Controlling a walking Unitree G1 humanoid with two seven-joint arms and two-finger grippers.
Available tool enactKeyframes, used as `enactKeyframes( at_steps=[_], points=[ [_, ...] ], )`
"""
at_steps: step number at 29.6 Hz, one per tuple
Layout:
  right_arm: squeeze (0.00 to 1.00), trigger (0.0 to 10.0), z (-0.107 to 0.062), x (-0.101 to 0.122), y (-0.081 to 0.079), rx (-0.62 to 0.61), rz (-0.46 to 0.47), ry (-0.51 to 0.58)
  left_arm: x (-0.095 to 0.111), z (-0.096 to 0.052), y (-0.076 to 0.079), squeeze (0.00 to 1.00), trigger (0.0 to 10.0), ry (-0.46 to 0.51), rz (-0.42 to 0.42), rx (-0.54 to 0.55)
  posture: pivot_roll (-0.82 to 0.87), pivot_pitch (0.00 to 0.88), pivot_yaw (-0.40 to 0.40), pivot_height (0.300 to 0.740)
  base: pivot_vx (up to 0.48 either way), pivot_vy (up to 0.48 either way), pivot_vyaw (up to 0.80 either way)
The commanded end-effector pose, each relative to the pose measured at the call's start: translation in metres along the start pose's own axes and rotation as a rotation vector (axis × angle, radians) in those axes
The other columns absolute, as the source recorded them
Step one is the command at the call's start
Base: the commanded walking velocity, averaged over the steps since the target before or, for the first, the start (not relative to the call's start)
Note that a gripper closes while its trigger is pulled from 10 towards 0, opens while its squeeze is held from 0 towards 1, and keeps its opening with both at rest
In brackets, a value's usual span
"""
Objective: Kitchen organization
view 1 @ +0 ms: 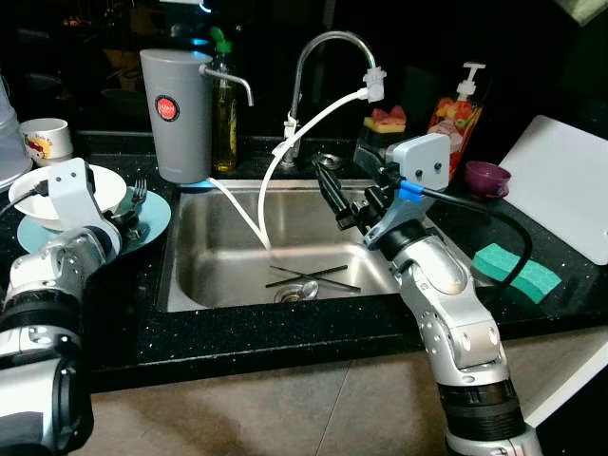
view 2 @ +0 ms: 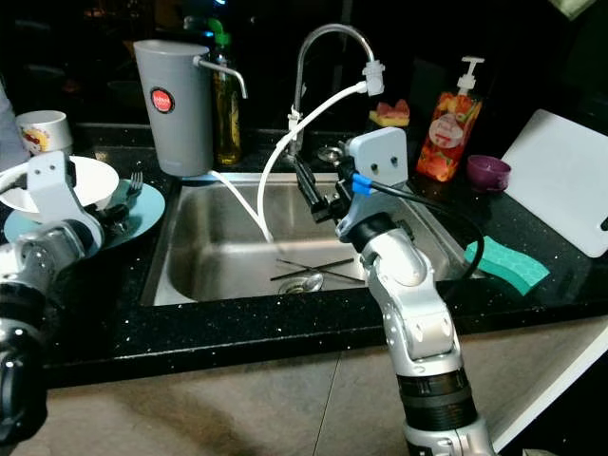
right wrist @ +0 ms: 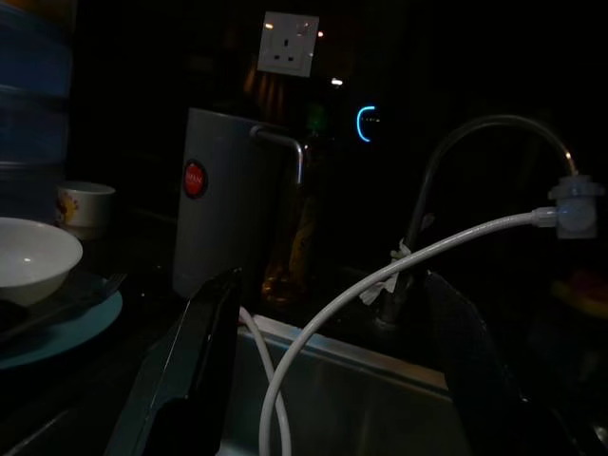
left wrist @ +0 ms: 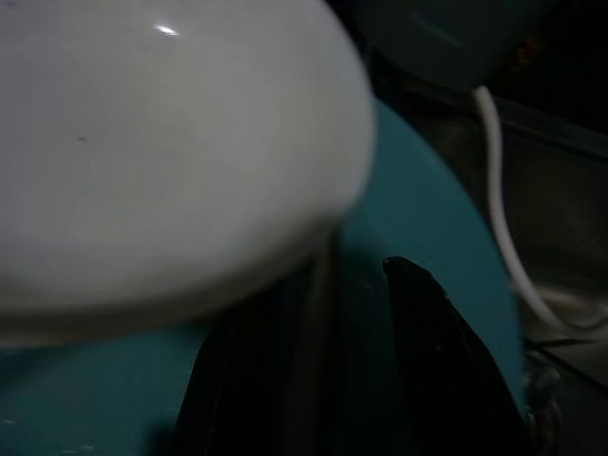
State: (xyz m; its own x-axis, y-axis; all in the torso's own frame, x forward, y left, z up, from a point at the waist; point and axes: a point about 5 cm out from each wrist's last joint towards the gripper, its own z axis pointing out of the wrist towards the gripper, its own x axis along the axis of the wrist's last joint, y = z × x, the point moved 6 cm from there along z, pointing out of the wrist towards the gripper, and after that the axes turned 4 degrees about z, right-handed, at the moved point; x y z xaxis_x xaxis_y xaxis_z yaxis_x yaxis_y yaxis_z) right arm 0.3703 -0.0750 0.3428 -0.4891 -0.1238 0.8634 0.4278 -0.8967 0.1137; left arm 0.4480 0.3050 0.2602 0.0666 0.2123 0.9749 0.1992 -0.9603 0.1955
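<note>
While chopsticks [view 1: 313,276] lie in the sink [view 1: 190,275], a white hose [view 1: 285,152] hangs beside the right claw [view 1: 328,190].

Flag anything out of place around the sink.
Loose chopsticks lie crossed in the sink by the drain. A white hose dangles from the faucet tip into the basin. A fork sits on the teal plate beside the bowl.

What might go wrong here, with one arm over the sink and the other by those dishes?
1. The right gripper hangs open over the sink beside the white hose; a swing could snag it and tug it off the faucet.
2. The left gripper sits at the teal plate under the white bowl; a nudge could slide the stack and fork toward the sink.
</note>
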Motion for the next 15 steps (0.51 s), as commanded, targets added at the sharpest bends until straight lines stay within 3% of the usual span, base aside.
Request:
enactKeyframes(
  at_steps=[1, 8, 15],
  points=[
    [0.0, 10.0, 0.003, 0.004, -0.008, 0.034, 0.012, 0.008, 0.003, 0.0, -0.002, 0.0, 10.0, -0.007, 0.027, -0.003, 0.05, 0.157, -0.109, 0.74, 0.0, 0.0, 0.0],
    [0.0, 10.0, 0.003, 0.005, -0.016, 0.06, 0.022, 0.004, 0.001, 0.001, -0.006, 0.0, 10.0, -0.038, 0.035, -0.017, 0.04, 0.172, -0.104, 0.74, 0.0, 0.0, 0.0],
    [0.0, 10.0, -0.001, 0.007, -0.016, 0.042, 0.024, 0.003, -0.023, 0.001, -0.012, 0.0, 10.0, -0.141, 0.1, -0.041, 0.03, 0.172, -0.081, 0.74, 0.0, 0.0, 0.0]
  ],
)
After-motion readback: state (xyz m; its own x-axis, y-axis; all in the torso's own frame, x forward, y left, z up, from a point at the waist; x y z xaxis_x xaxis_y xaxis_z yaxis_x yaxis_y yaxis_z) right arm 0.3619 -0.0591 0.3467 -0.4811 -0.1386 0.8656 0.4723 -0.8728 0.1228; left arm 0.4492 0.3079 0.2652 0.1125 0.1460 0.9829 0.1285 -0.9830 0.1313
